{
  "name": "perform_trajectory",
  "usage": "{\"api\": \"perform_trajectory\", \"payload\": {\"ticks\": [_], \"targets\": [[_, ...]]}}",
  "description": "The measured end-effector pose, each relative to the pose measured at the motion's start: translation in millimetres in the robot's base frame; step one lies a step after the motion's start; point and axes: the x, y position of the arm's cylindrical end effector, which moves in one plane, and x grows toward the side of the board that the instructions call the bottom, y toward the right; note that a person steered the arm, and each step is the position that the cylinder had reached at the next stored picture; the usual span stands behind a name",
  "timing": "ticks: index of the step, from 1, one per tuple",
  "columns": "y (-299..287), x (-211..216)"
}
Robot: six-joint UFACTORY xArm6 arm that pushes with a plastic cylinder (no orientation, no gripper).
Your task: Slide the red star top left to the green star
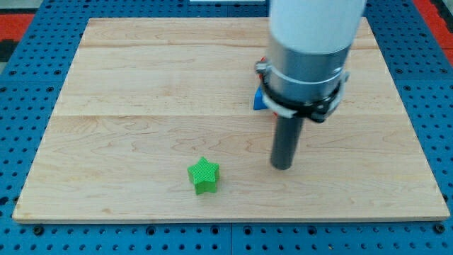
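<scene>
Red star is what the job concerns, yet from where I stand it can hardly be picked out: only a sliver of red (262, 79) peeps from behind the arm's housing, above a blue block, and I cannot say for certain it is the star.

Nearest the view's bottom sits the green star (204, 176), alone on the pale wooden board (127, 106), not far from its front edge. A little farther back and toward the view's right, my tip (282, 166) stands on the wood, apart from the green star and touching no block that I can see. It is a plain rod (nothing to open or close), so it holds nothing; it can only shove.

Behind the rod, half hidden by the grey collar (303, 74) and the white body of the arm, a blue block (259, 100) shows one corner, its shape unclear. The red bit is just above that, right against the housing.

As for handling, I judge such a block to be light, hard plastic that will skate easily on smooth wood and spin if struck off-centre, its points giving uneven faces. Pushing should be square through its middle, from the side away from the target spot, which lies up and to the view's left of the green star. The blue neighbour, being so close, may get dragged along.
</scene>
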Motion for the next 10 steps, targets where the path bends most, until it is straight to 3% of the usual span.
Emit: {"api": "perform_trajectory", "payload": {"ticks": [2, 3, 5, 7, 8, 9, 10], "targets": [[51.7, -68.3], [22.2, -106.5], [-119.0, -85.1], [-193.6, -101.9], [-178.7, -21.5], [-193.4, -35.4], [-189.1, -81.8]]}}
